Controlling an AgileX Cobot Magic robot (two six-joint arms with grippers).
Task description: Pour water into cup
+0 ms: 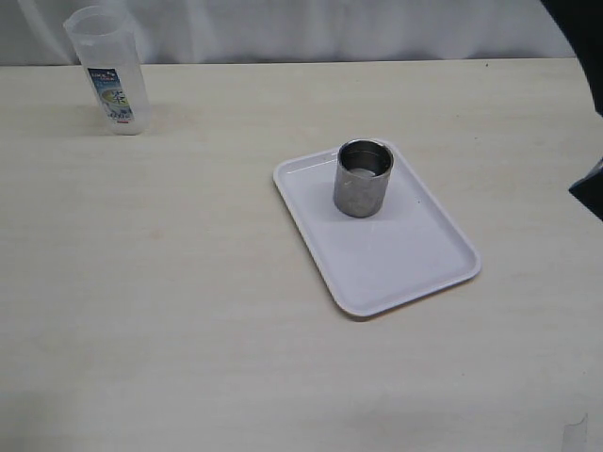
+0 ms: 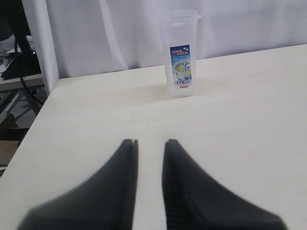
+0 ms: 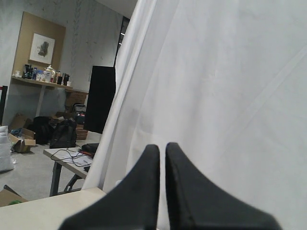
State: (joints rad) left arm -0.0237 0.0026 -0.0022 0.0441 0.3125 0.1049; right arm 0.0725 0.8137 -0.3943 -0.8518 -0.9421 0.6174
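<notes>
The cup [image 1: 363, 179], short brushed steel, stands upright on the far part of a white tray [image 1: 396, 264] mid-table. The tall clear plastic container [image 1: 106, 71] with the blue-and-white label stands upright at the far left corner. It also shows in the left wrist view [image 2: 181, 57], straight ahead of my left gripper [image 2: 149, 142] and well apart from it. That gripper is slightly open, empty, low over the table. I cannot make out the water level. My right gripper [image 3: 162, 145] is shut and empty, raised and facing a white curtain.
Part of the dark right arm [image 1: 589, 179] shows at the right edge of the exterior view. A white curtain [image 1: 330, 28] hangs behind the table's far edge. The table's left edge [image 2: 33, 129] is near the left gripper.
</notes>
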